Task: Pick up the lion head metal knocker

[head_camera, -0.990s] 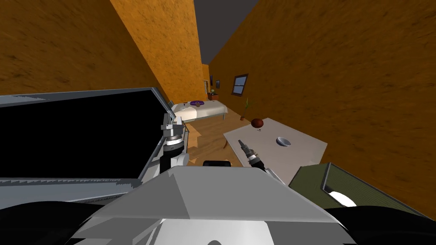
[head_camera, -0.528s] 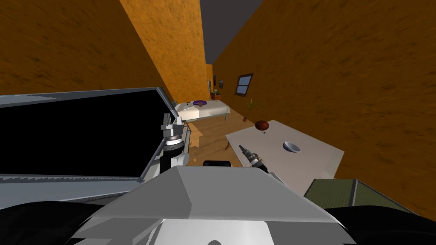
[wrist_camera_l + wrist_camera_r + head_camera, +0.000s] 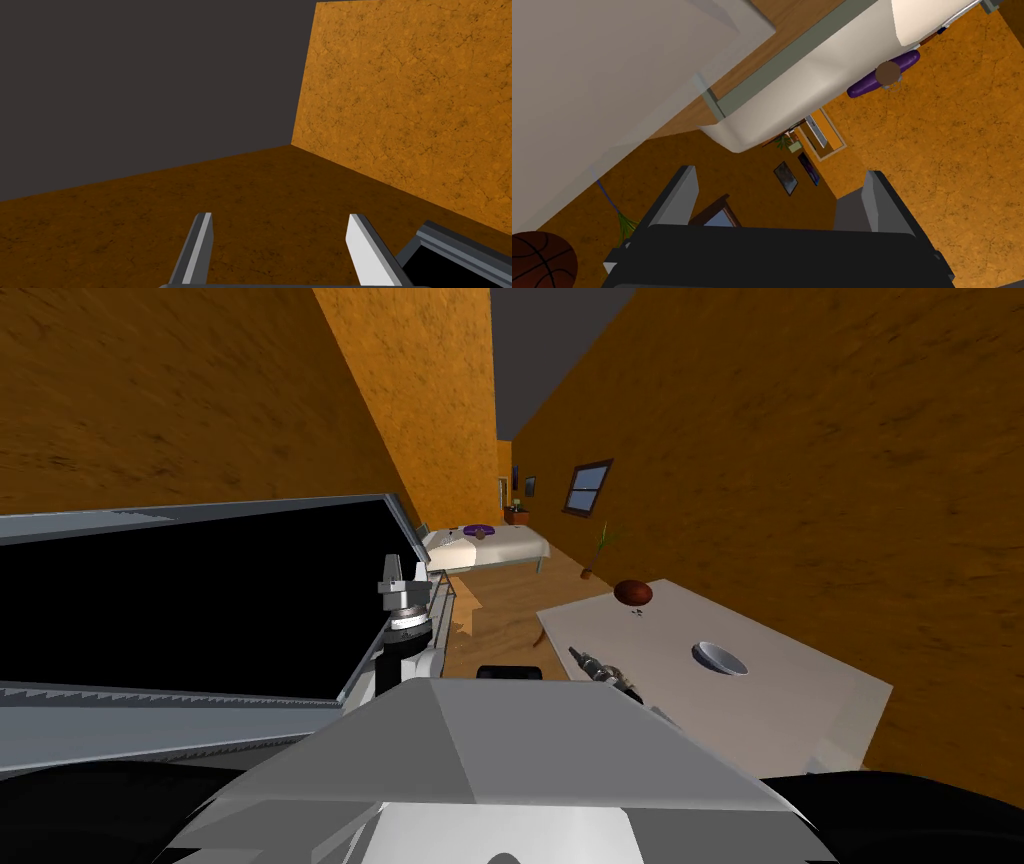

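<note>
A small brown round thing with a thin ring [image 3: 888,73] lies on the far bed [image 3: 792,95] beside a purple cushion [image 3: 862,88]; it may be the knocker. From the head it is a brown dot [image 3: 481,537] on that bed [image 3: 515,550]. My right gripper [image 3: 782,200] is open and holds nothing; it hovers by the near corner of the pale table [image 3: 800,688], far from the bed, and the head view shows it low and centre [image 3: 575,653]. My left gripper [image 3: 280,250] is open and raised [image 3: 400,571] by a grey-framed black area [image 3: 200,598].
On the table sit a basketball [image 3: 634,591], a tiny dark thing [image 3: 637,613] beside it and a white bowl [image 3: 720,658]. Wooden floor [image 3: 500,618] runs between table and bed. A potted plant [image 3: 600,550] stands by the orange wall under a window [image 3: 587,487].
My head view has swung, so table and bed slid to the right and the table looms larger. The green box at the bottom right has left the picture. Both grippers stay open.
</note>
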Controlling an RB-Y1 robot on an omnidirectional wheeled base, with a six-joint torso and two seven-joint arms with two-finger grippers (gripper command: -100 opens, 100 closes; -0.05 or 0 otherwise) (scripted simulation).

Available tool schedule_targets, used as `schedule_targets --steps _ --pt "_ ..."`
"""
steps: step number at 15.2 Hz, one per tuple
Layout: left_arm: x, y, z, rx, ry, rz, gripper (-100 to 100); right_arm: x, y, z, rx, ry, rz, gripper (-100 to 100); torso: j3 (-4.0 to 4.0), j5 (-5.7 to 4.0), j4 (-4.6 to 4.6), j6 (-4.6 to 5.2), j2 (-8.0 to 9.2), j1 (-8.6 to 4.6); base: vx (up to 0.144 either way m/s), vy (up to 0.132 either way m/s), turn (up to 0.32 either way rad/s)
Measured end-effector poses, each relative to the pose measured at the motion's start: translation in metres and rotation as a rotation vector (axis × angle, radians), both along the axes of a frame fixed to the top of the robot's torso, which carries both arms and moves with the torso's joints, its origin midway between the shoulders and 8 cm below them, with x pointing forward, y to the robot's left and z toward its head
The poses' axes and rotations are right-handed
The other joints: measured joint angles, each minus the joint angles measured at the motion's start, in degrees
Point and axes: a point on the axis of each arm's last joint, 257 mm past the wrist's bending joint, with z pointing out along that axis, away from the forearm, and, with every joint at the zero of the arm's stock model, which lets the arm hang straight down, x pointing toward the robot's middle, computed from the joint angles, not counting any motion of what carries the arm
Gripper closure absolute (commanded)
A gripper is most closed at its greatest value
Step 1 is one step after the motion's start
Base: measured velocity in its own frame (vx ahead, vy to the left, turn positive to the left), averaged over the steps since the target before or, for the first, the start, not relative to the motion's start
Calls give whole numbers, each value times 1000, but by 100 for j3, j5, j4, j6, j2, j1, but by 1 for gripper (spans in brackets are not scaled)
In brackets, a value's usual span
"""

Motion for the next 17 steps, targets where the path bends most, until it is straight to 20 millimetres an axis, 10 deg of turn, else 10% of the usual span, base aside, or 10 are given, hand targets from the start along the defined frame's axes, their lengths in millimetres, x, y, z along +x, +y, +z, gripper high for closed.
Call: schedule_targets --steps 8,17 --pt "0 0 0 0 0 0 0 -85 -74 -71 -249 234 52 -100 2 -1 1 -1 3 2 94 8 146" --pt "0 0 0 0 0 0 0 -175 -150 -98 -448 435 109 -100 11 1 5 0 19 4 60 2 102"
